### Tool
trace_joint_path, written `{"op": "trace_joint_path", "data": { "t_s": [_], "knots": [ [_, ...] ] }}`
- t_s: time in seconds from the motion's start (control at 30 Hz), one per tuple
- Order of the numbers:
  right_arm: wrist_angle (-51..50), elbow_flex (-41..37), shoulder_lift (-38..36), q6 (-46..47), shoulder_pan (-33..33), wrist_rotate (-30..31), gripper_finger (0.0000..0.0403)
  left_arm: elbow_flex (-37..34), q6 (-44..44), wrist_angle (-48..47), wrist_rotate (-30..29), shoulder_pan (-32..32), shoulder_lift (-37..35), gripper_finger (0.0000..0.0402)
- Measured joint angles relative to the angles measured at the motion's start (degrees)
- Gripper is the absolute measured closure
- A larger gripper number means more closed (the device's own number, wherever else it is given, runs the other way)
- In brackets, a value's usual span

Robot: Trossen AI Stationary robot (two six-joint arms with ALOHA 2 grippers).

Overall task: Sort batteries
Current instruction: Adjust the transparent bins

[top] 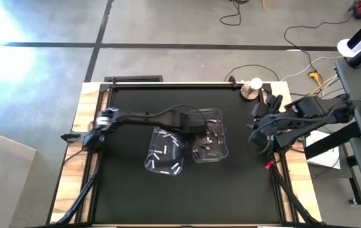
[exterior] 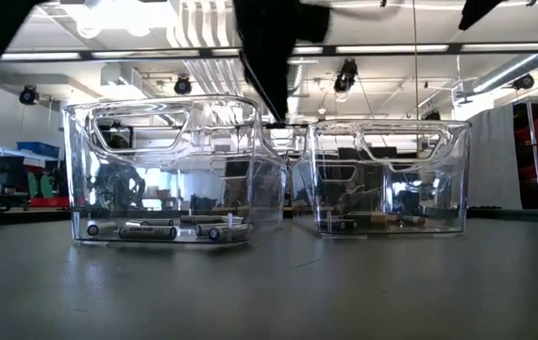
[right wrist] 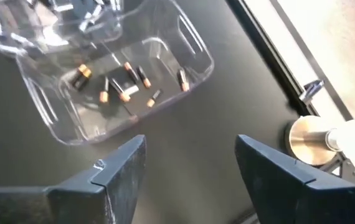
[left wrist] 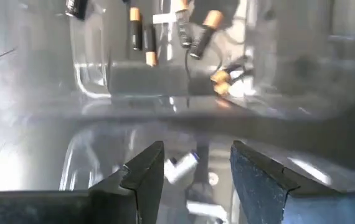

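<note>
Black surface (top: 136,196) carrying two clear plastic bins side by side, touching. Left bin (top: 166,150) holding white/silver batteries (top: 166,151) scattered on its floor. Right bin (top: 209,136) holding dark batteries with copper ends (right wrist: 124,93). Left tool (left wrist: 193,180) poised over the bins' shared edge, fingers parted, gripping nothing. Right tool (right wrist: 190,168) hanging near the surface's right edge, well apart from the bins, fingers spread wide, empty. Silver disc (right wrist: 308,140) just beside it.

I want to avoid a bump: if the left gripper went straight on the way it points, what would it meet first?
The left gripper, fingers apart and empty, hangs over the bins. Straight ahead lies the bin of white batteries, then probably the wall of the bin with copper-tipped batteries. Depth is hard to judge.
</note>
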Motion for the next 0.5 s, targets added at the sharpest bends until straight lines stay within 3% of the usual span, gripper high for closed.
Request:
{"op": "trace_joint_path", "data": {
  "t_s": [0.27,0.5],
  "knots": [
    [2.8,-5.5,-0.8,0.0,0.0,0.0,0.0163,-15.0,-4.3,0.8,0.4,-8.3,-14.4,0.0239],
    [2.3,-7.4,-1.4,2.1,0.0,-1.2,0.0149,-21.0,-5.5,1.6,0.9,-18.4,-16.3,0.0239]
  ]
}}
